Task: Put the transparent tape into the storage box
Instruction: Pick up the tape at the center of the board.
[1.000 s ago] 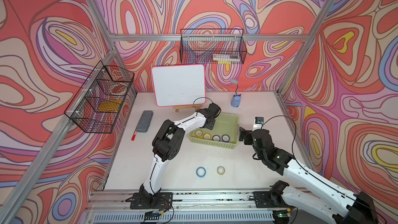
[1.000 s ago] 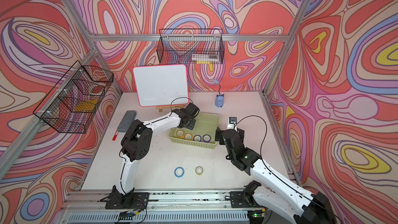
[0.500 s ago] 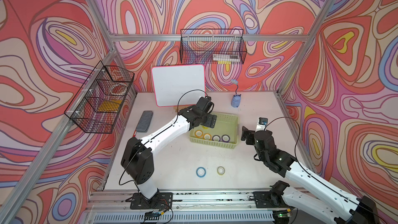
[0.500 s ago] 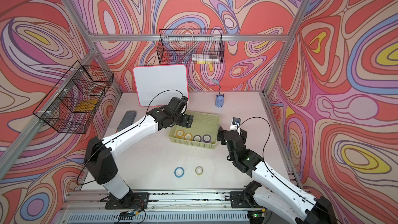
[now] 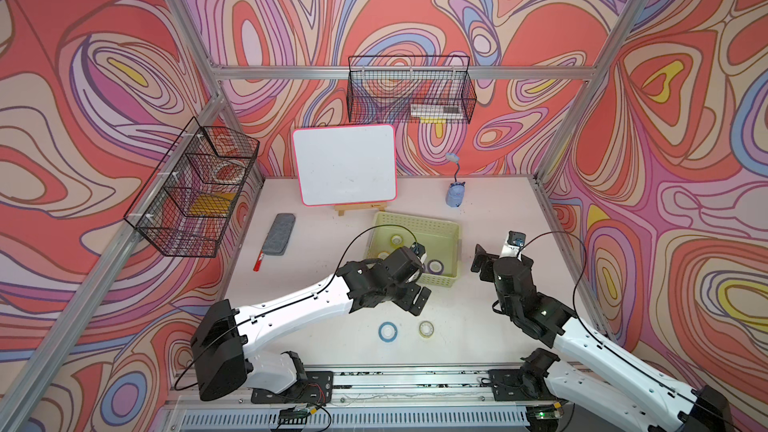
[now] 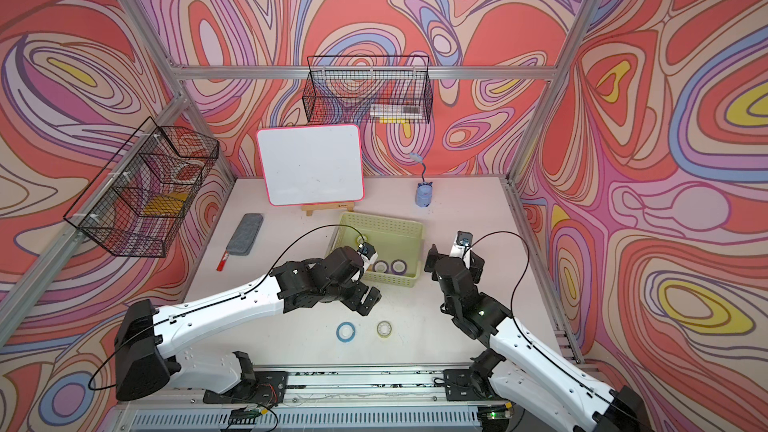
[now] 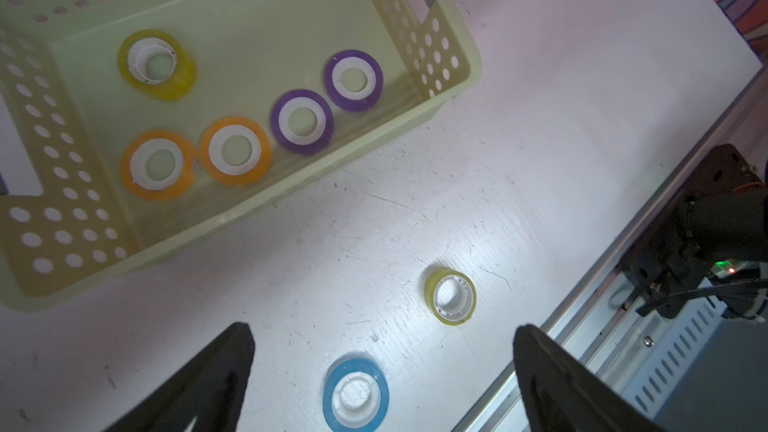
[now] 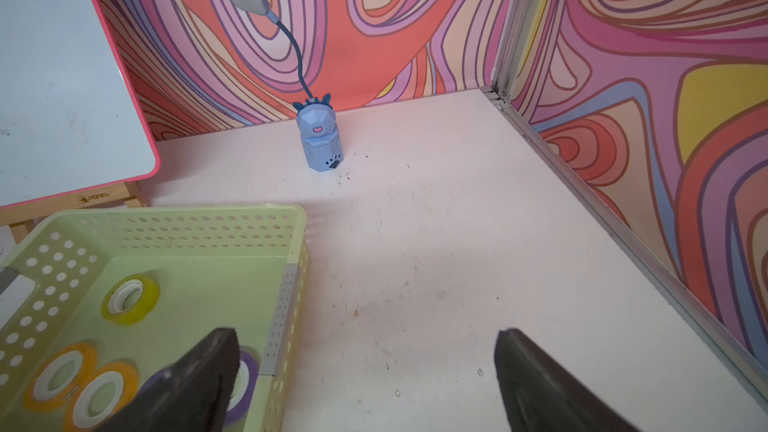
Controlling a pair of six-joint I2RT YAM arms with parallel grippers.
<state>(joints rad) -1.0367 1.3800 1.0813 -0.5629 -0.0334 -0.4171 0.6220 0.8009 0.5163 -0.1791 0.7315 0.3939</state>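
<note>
The pale yellow-green storage box (image 5: 419, 220) (image 6: 382, 226) (image 7: 453, 64) (image 8: 187, 218) holds one yellow, two orange and two purple tape rolls. Two transparent tape rolls lie on the table in front of it: a yellowish one (image 5: 427, 329) (image 6: 384, 329) (image 7: 451, 296) and a blue one (image 5: 387, 331) (image 6: 345, 331) (image 7: 356, 394). My left gripper (image 5: 415, 299) (image 6: 368, 299) (image 7: 383, 328) hangs open and empty between the box's near wall and these two rolls. My right gripper (image 5: 498, 255) (image 6: 453, 257) (image 8: 368, 332) is open and empty, just right of the box.
A whiteboard on an easel (image 5: 347, 164) and a small blue figure lamp (image 5: 455, 195) stand at the back. A grey eraser (image 5: 280, 232) and a red pen (image 5: 259, 261) lie at the left. Black wire baskets (image 5: 409, 91) (image 5: 195, 193) hang on the walls. A metal rail (image 5: 395, 371) runs along the front.
My left gripper opened over the box, left a yellow roll inside, and pulled back toward the front of the table. The right arm barely moved.
</note>
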